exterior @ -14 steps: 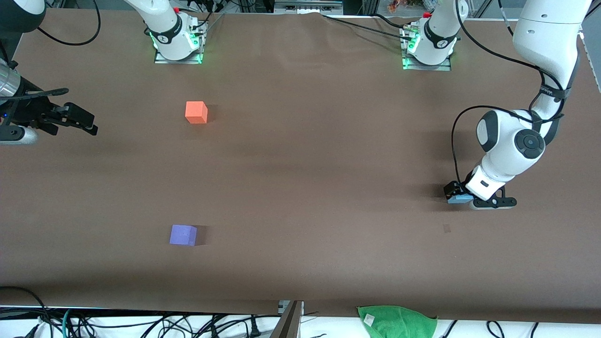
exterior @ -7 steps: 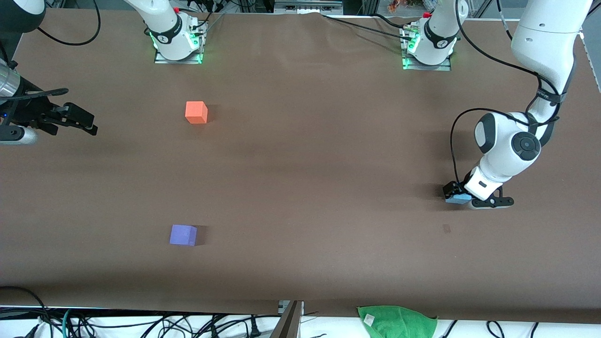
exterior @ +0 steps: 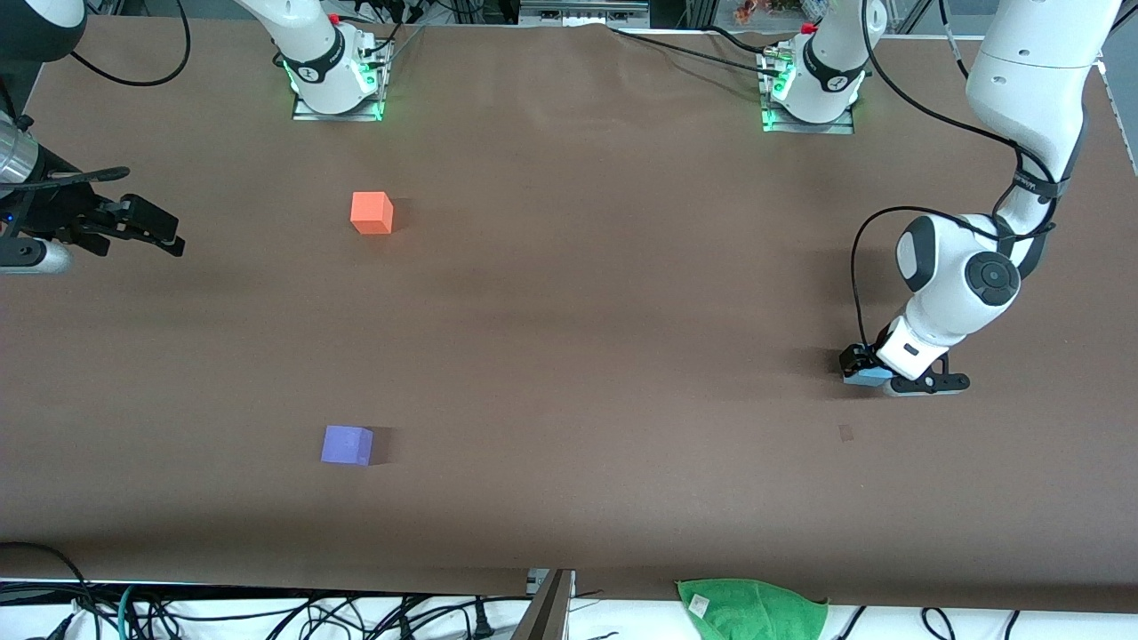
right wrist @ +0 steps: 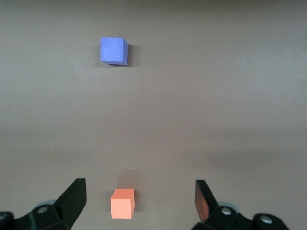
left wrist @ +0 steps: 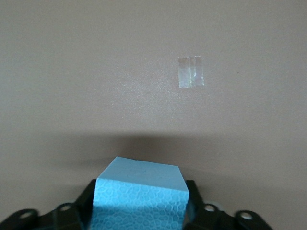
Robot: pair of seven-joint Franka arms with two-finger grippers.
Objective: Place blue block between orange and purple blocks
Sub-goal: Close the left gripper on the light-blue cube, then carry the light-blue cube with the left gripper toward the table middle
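Left gripper [exterior: 876, 373] was down at the table [exterior: 569, 311], mid-height in the front frame at the left arm's end. In the left wrist view its fingers [left wrist: 76, 211] were closing around two opposite sides of the blue block [exterior: 867, 377], not yet pinching it. We judged the block to be resting on the table, not lifted.

Right gripper [exterior: 147, 229] waited in the upper part of the frame, over the right arm's end of the table, fingers spread, nothing between them.

Orange block [exterior: 372, 213] sat in the upper half of the frame and purple block [exterior: 347, 445] in the lower half, nearer the front camera. They were well apart and roughly in line, both toward the right arm's end. The gap between them was bare, so we had a wide target.

Handling, our judgement:
- The block's surface looked like matte cellular foam, so we expected it to be light and slightly compressible.
- Grip should hold by friction without much squeeze, and over-clamping would only dent it.
- It didn't look fragile or slippery.
- The flat parallel faces were the right place to hold. The pads looked centred on the block, so we expected little twist on lift.

The carry had to cross most of the table. A scrap of clear tape [exterior: 845, 433] lay on the table just nearer the camera than the block. We judged it irrelevant.
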